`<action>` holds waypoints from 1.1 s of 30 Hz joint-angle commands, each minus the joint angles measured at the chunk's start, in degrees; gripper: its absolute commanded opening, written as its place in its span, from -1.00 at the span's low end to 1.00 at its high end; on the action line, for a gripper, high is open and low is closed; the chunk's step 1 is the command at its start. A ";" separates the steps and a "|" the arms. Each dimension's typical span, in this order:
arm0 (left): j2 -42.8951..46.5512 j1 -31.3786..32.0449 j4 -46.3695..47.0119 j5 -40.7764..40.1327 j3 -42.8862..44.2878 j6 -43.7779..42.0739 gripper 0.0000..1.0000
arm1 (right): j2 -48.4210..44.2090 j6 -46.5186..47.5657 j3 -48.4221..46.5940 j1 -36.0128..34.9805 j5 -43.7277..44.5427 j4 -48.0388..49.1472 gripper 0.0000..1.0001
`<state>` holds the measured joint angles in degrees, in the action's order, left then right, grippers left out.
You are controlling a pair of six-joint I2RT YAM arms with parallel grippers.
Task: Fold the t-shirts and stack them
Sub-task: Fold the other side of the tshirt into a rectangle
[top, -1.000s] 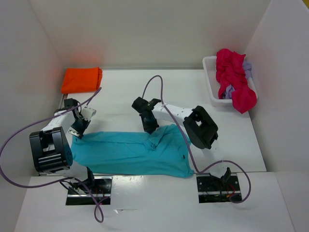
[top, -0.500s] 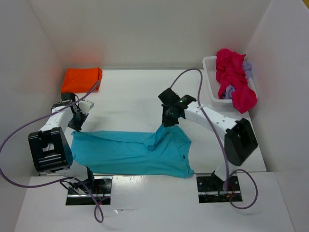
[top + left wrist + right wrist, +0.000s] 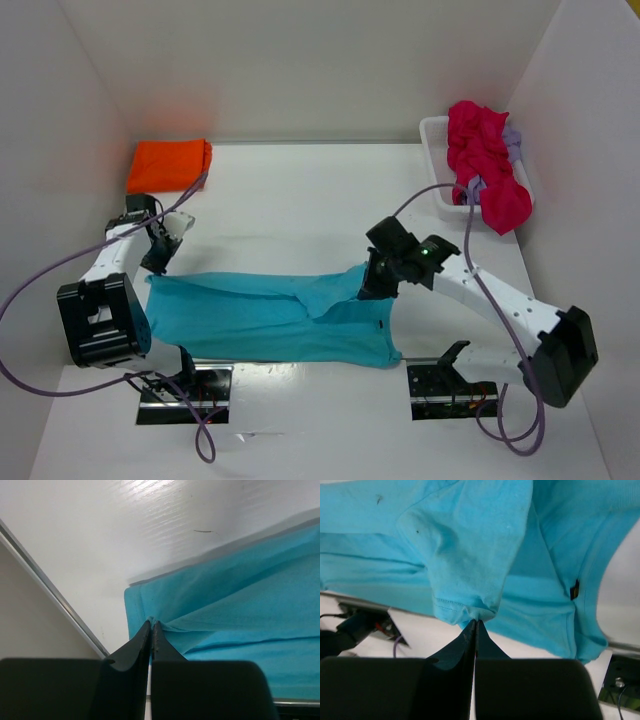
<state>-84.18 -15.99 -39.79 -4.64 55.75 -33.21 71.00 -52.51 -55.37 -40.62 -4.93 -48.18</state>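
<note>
A teal t-shirt (image 3: pixel 260 315) lies spread across the near part of the table. My left gripper (image 3: pixel 157 262) is shut on its far left corner; the left wrist view shows the pinched hem (image 3: pixel 151 621). My right gripper (image 3: pixel 371 285) is shut on a sleeve of the teal t-shirt (image 3: pixel 470 555) and holds it lifted above the shirt's right part. A folded orange t-shirt (image 3: pixel 170 164) lies at the far left corner. Crumpled pink and lilac shirts (image 3: pixel 485 165) fill a white basket (image 3: pixel 434 165) at the far right.
White walls close in the table on the left, back and right. The arm bases (image 3: pixel 184 393) and their purple cables (image 3: pixel 40 290) sit along the near edge. The right arm's links (image 3: pixel 500 305) stretch over the table's right side.
My right gripper has carried the teal sleeve from the middle of the shirt toward the right. My left gripper has shifted slightly back and left with the corner in it.
</note>
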 commanded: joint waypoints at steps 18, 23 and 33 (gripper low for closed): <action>3.15 0.08 3.32 -0.63 -7.65 -7.31 -0.98 | -11.33 -12.00 15.99 -4.03 -8.25 0.80 -1.00; 4.28 0.08 2.79 -0.63 -9.33 -7.31 -0.98 | -7.20 -10.78 16.70 -4.03 -8.25 3.62 -1.00; 4.29 0.08 5.24 -1.68 -10.39 -7.31 -0.98 | -3.94 -9.72 16.70 -4.64 -8.25 4.85 -1.00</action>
<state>-81.34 -15.97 -35.70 -5.93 46.09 -39.22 67.20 -62.94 -38.94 -44.64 -12.93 -45.06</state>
